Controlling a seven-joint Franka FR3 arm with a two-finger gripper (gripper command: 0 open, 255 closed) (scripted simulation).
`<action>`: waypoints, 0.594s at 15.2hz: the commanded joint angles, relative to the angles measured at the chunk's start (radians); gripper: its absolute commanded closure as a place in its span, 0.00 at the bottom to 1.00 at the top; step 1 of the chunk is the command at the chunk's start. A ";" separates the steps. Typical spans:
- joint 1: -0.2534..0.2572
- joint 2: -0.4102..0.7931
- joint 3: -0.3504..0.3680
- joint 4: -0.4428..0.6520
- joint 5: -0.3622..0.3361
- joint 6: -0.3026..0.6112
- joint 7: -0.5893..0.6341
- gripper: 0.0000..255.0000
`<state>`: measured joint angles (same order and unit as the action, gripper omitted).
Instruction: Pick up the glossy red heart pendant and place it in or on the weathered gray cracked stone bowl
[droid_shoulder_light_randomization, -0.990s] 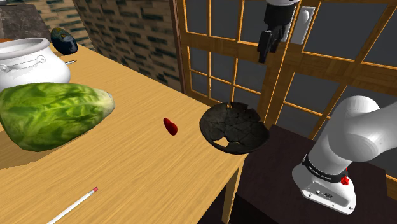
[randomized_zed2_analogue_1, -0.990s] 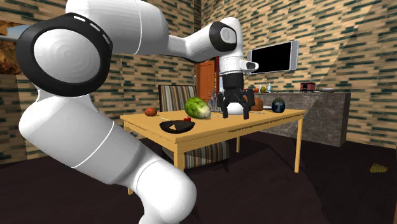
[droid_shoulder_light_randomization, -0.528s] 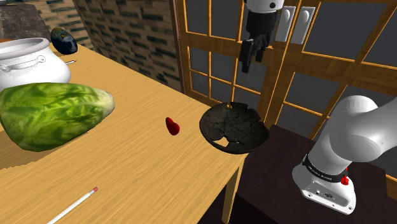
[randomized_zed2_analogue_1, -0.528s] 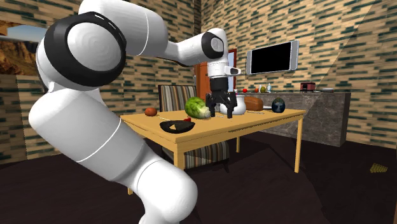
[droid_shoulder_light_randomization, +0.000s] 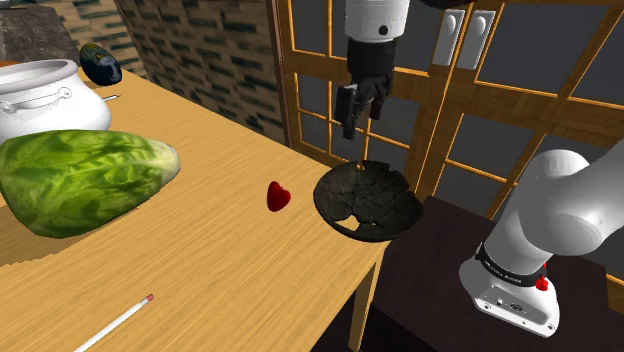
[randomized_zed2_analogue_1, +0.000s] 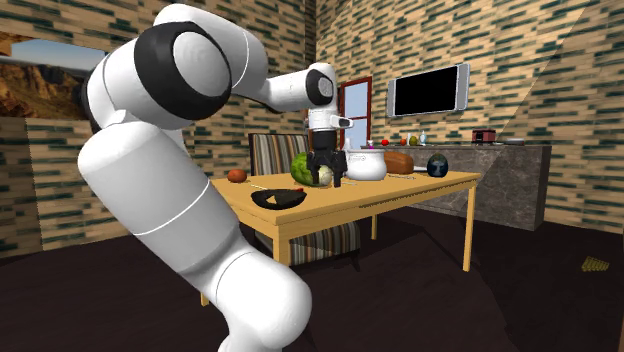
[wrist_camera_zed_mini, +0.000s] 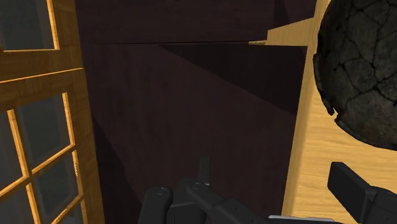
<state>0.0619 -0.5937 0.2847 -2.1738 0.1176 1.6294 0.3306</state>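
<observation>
A small glossy red heart pendant (droid_shoulder_light_randomization: 277, 196) lies on the wooden table (droid_shoulder_light_randomization: 230, 270), just left of the dark cracked stone bowl (droid_shoulder_light_randomization: 368, 202) at the table's corner. My black gripper (droid_shoulder_light_randomization: 358, 112) hangs open in the air above the bowl's far rim and holds nothing. In the second exterior view the gripper (randomized_zed2_analogue_1: 329, 172) hovers over the table beyond the bowl (randomized_zed2_analogue_1: 279, 199), and the pendant (randomized_zed2_analogue_1: 294, 187) shows as a red speck. In the wrist view the open gripper (wrist_camera_zed_mini: 251, 184) looks down past the table edge at dark floor, with the bowl (wrist_camera_zed_mini: 362, 70) off beside one finger (wrist_camera_zed_mini: 359, 191).
A large green lettuce (droid_shoulder_light_randomization: 85, 180), a white pot (droid_shoulder_light_randomization: 45, 100) and a dark round object (droid_shoulder_light_randomization: 100, 65) crowd the shoulder view's left. A white stick with a red tip (droid_shoulder_light_randomization: 115, 325) lies near the front. A wooden lattice window (droid_shoulder_light_randomization: 450, 100) stands behind the bowl.
The arm has swung toward the shoulder view's left and come lower, from beside the window to above the bowl's far rim. The pendant has turned slightly where it lies.
</observation>
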 joint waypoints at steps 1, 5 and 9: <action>0.006 0.047 0.040 0.035 0.016 0.017 0.047 0.00; 0.015 0.143 0.119 0.109 0.032 0.049 0.139 0.00; 0.021 0.255 0.198 0.202 0.024 0.077 0.237 0.00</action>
<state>0.0807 -0.3737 0.4583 -2.0079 0.1454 1.7046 0.5351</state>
